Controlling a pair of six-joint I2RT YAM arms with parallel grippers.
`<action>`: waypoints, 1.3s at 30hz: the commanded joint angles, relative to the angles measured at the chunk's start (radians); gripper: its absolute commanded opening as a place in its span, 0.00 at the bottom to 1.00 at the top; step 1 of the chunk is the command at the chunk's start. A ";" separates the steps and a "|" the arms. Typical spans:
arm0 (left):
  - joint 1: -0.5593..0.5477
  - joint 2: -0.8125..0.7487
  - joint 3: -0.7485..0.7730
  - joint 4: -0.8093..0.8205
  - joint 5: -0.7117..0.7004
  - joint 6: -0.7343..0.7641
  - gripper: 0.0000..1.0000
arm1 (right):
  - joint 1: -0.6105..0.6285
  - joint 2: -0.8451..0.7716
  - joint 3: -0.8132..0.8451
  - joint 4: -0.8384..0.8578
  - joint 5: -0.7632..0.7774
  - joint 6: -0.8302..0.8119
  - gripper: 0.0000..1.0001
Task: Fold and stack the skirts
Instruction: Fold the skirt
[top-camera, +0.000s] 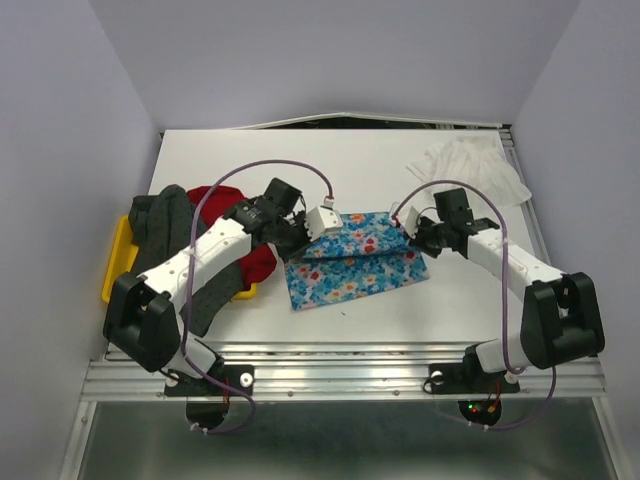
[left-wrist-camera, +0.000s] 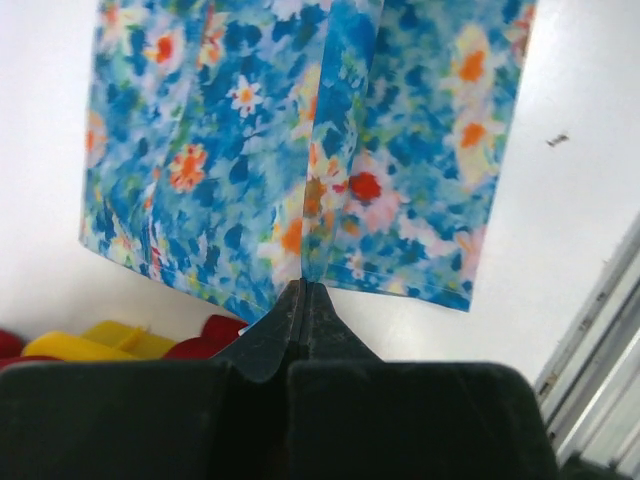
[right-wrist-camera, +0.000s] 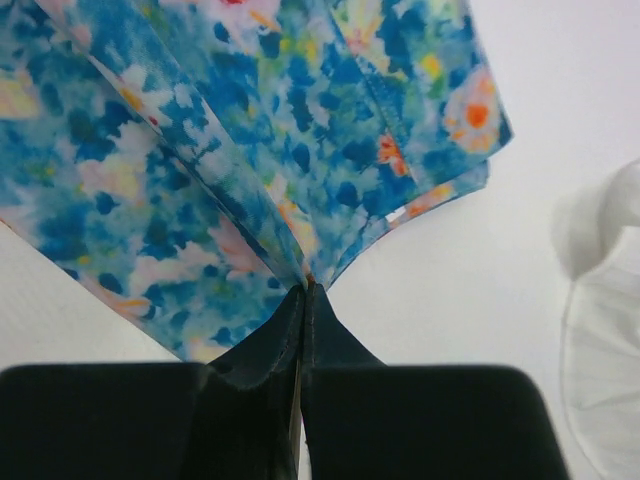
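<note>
At the far left of the desk (top-camera: 380, 330) a yellow tray (top-camera: 116, 262) lies near the edge. The dark grey skirt (top-camera: 168, 222) is heaped over it and hangs down toward the front. The red skirt (top-camera: 212, 198) is bunched just beside the grey one, and a part of the red cloth also shows under the left arm. This arm reaches across the pile toward the middle of the desk.

The left claw (left-wrist-camera: 300, 292) is fully closed. Its two fingers are pressed together on the left edge of the blue flowered skirt (top-camera: 362, 262), and a fold of the cloth is pinched at the tips, so the cloth rises to them like a small ridge.

The blue flowered skirt lies in the middle of the desk, between the two claws. It is spread mostly flat, and a crease runs across it from left to right. Its near edge rests on the desk.

On the other side, the right claw (right-wrist-camera: 305, 290) is also closed. It pinches the right edge of the same skirt, about midway along it. In the right wrist view the cloth gathers into pleats that meet at the fingertips.

Farther right and toward the back, the thin white skirt (top-camera: 470, 168) lies crumpled near the right edge of the desk, well apart from the blue one.
</note>
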 joint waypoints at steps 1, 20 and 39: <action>-0.044 -0.013 -0.126 -0.028 0.025 -0.017 0.00 | -0.001 -0.007 -0.102 0.019 0.060 -0.051 0.01; -0.174 -0.107 -0.206 0.108 -0.024 -0.101 0.46 | 0.009 -0.082 0.070 -0.179 -0.075 0.354 0.74; -0.420 0.102 -0.242 0.440 -0.233 -0.215 0.46 | -0.002 0.110 0.081 -0.198 -0.123 0.920 0.57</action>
